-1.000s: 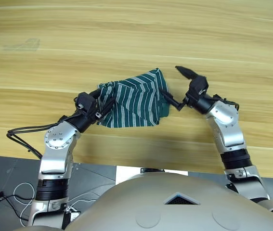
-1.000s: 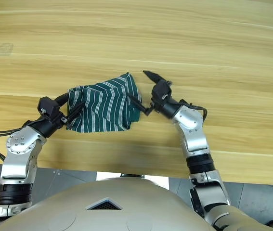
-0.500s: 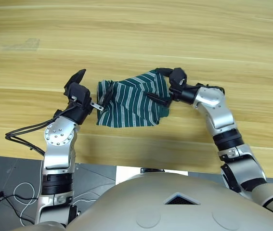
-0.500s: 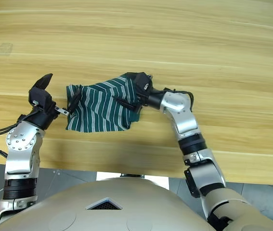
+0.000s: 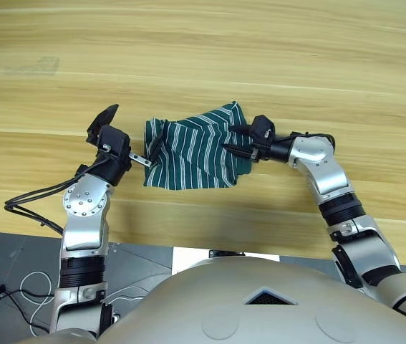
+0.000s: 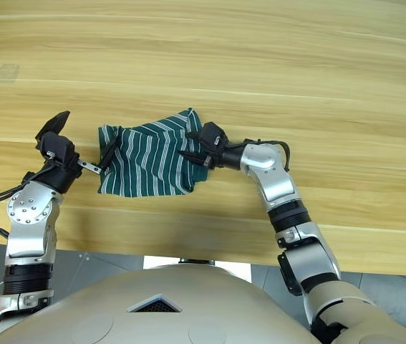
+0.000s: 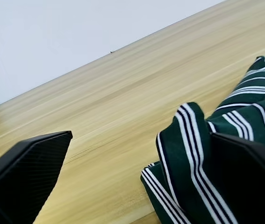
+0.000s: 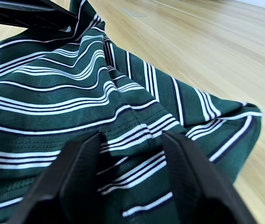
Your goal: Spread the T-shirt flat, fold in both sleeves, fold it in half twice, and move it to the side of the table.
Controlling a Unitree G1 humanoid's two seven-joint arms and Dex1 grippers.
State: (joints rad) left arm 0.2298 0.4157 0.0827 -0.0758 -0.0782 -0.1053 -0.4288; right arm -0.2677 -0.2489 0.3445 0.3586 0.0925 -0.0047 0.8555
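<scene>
Dark-green T-shirt with white stripes (image 5: 192,150): lies bunched in a rough, partly folded heap on the light wooden table (image 5: 260,43), near the table's near edge and between both arms.

Left gripper (image 5: 132,127): at the shirt's left edge. Jaws spread wide. One black finger (image 7: 249,172) rests against the striped fabric at that edge; the other stands clear over bare wood. Nothing is held.

Right gripper (image 5: 229,138): at the shirt's right edge, lying on top of the cloth. Its two black fingers (image 8: 81,182) are a narrow gap apart, pressed onto the fabric, with a raised ridge of striped hem between them
</scene>
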